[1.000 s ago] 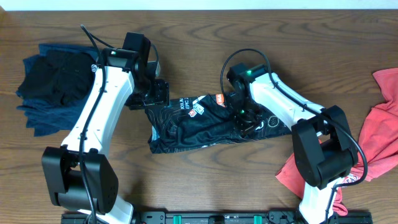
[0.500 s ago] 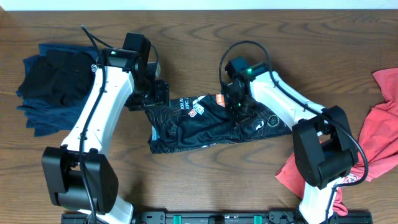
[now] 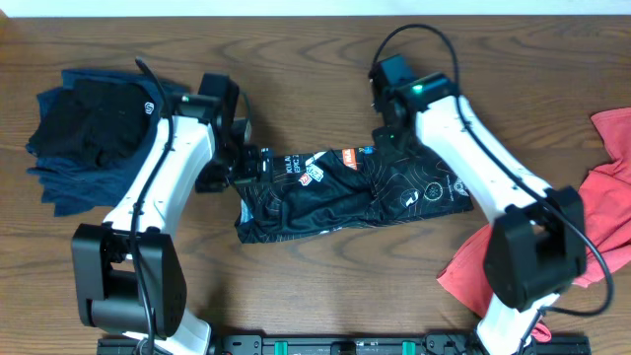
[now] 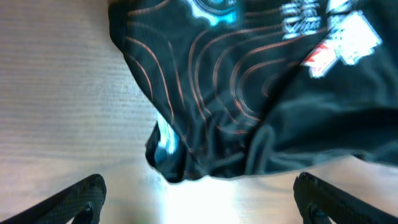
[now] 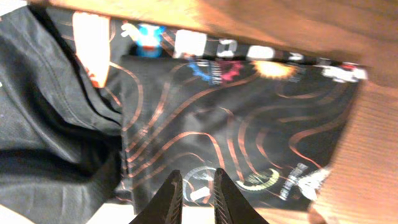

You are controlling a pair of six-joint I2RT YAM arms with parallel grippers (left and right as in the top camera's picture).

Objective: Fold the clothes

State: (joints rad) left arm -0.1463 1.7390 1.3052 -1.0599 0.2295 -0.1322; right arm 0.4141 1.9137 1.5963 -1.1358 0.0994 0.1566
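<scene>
- Black shirt (image 3: 335, 192) lies crumpled in the middle of the table (image 3: 325, 271), between my two arms.
- My left gripper (image 4: 199, 198) stands spread wide over the shirt's left end, gripping nothing.
- My right gripper (image 5: 194, 198) hovers above the shirt's right part, with only a slim gap between the jaws and nothing in it.

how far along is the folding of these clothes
Partly done: the black shirt lies gathered into a rough, rumpled band, not a neat fold. In hand: nothing; the left tool hangs wide open over its left end, the right tool slightly parted and empty above its right part. Left: finishing that shirt, then the red garment sprawled at the right edge and the rumpled navy and black pile at left.
</scene>
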